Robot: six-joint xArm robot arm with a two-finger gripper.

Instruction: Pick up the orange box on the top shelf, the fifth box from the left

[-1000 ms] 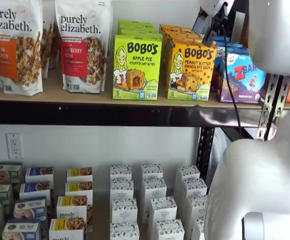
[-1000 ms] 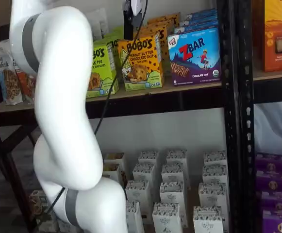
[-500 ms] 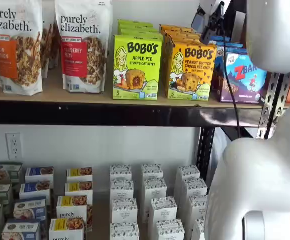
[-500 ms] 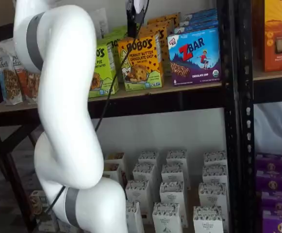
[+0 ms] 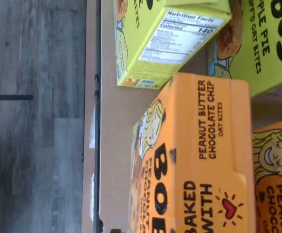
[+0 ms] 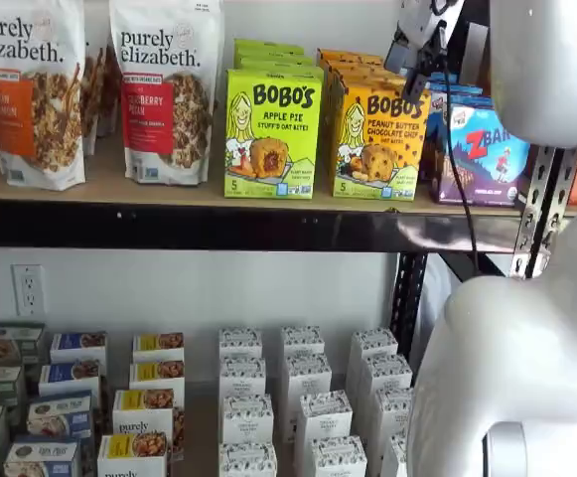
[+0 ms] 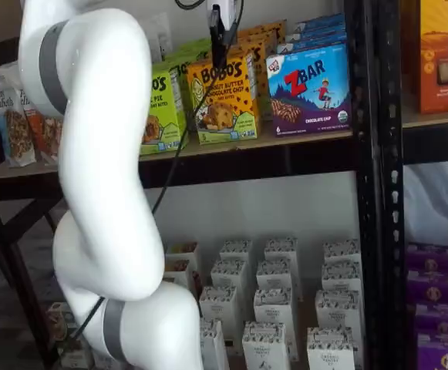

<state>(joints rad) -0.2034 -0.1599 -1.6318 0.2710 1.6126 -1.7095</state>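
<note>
Mock shop setup, likely a lab: black metal racks with a wood top shelf (image 6: 169,189) stocked in retail rows, granola bags (image 6: 164,89), snack boxes (image 6: 273,134), small white boxes (image 6: 303,388) below. Plain wall, outlet (image 6: 28,289), grey plank floor (image 5: 34,121).

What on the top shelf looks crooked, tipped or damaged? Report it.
Nothing stands out. The orange box stands upright at the front edge of the top shelf, square beside the green Apple Pie box and the blue ZBar box. No dents, spills or toppled stock show.
</note>
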